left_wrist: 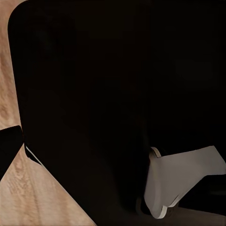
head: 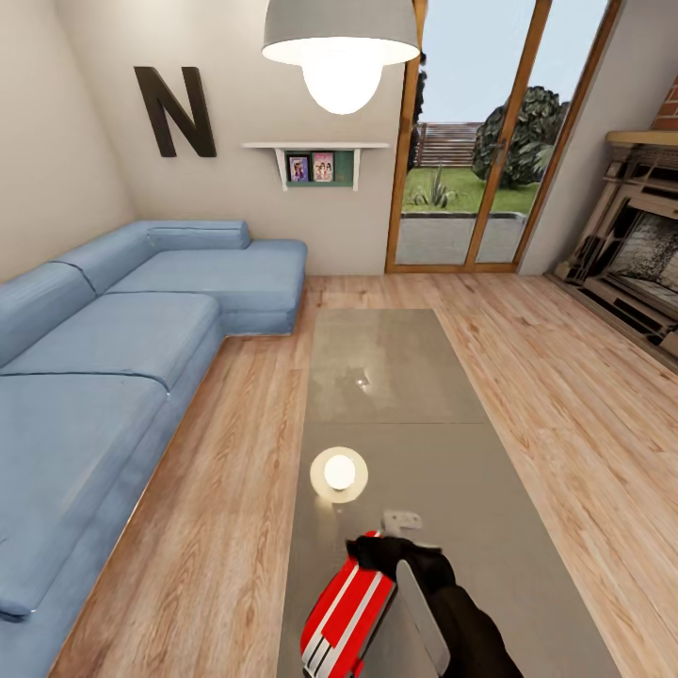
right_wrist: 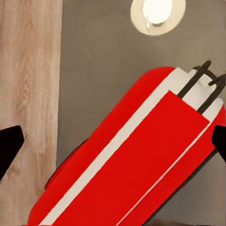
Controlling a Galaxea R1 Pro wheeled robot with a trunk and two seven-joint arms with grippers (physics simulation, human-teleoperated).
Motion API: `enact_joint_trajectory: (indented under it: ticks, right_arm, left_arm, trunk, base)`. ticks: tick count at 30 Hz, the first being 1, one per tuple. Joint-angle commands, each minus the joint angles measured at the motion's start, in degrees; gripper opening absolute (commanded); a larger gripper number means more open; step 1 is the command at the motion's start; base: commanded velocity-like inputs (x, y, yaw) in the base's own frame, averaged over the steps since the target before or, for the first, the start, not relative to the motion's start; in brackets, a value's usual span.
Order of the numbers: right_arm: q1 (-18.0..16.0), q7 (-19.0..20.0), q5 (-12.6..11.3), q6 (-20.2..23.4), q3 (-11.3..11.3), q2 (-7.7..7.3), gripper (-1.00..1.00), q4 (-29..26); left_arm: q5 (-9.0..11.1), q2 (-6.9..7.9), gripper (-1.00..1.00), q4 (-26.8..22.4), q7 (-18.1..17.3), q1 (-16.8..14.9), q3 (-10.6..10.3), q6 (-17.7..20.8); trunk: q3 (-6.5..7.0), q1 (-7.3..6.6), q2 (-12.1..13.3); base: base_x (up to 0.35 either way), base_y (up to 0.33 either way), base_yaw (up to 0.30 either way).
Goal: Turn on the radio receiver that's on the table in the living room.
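Right gripper (right_wrist: 113, 141) hovers just above the radio receiver (head: 344, 607), fingertips (right_wrist: 9, 143) spread wide either side, nothing grasped. Radio receiver lies at the near end of the table (head: 405, 377), towards its left edge, in the living room (head: 565, 377). Left gripper: jaw state can't be told from its dark wrist view.

A big dark letter "N" (head: 175, 110) hangs on the beige wall (head: 85, 141).
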Motion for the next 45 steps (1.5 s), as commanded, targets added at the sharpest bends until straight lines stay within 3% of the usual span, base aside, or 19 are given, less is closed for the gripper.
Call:
enact_joint_trajectory:
  ticks: [1,6,11,25,30,37,45]
  right_arm:
    - [0.0,-0.33,-1.6,-1.32,0.01,0.0,1.0,0.01]
    - [0.0,-4.23,-10.55,-4.64,0.02,0.0,1.0,0.02]
    - [0.0,-5.44,-13.06,-5.92,-0.04,0.0,1.0,0.02]
    - [0.0,-7.18,-13.09,-6.15,-0.11,0.0,1.0,0.78]
    - [0.0,-7.67,-12.92,-7.02,-0.09,0.0,1.0,3.69]
    - [-0.05,-8.21,-10.01,-9.3,-0.1,0.0,1.0,8.35]
    - [-2.94,-8.16,-9.42,-11.98,-0.07,0.0,1.0,15.23]
  left_arm:
    - [-0.02,-0.01,1.0,0.0,0.0,0.0,-0.01,0.0]
    - [-0.04,-0.02,1.0,0.0,0.0,-0.02,-0.03,-0.01]
    - [-0.01,-0.02,1.0,0.0,0.0,-0.01,-0.04,0.03]
    - [-0.01,-0.02,1.0,0.0,0.0,-0.02,-0.03,0.02]
    - [-0.02,-0.02,1.0,0.0,0.0,0.01,-0.02,0.04]
    - [0.0,-0.02,1.0,0.0,0.0,0.01,-0.05,0.02]
    - [0.0,0.0,1.0,0.0,0.0,0.0,-0.06,0.0]
  trunk:
    - [0.0,0.0,0.0]
    - [0.0,0.0,0.0]
    - [0.0,0.0,0.0]
    - [0.0,0.0,0.0]
    - [0.0,0.0,0.0]
    - [0.0,0.0,0.0]
    - [0.0,0.0,0.0]
  base:
    - [0.0,0.0,0.0]
    - [0.0,0.0,0.0]
    - [0.0,0.0,0.0]
    - [0.0,0.0,0.0]
    - [0.0,0.0,0.0]
    - [0.0,0.0,0.0]
    - [0.0,0.0,0.0]
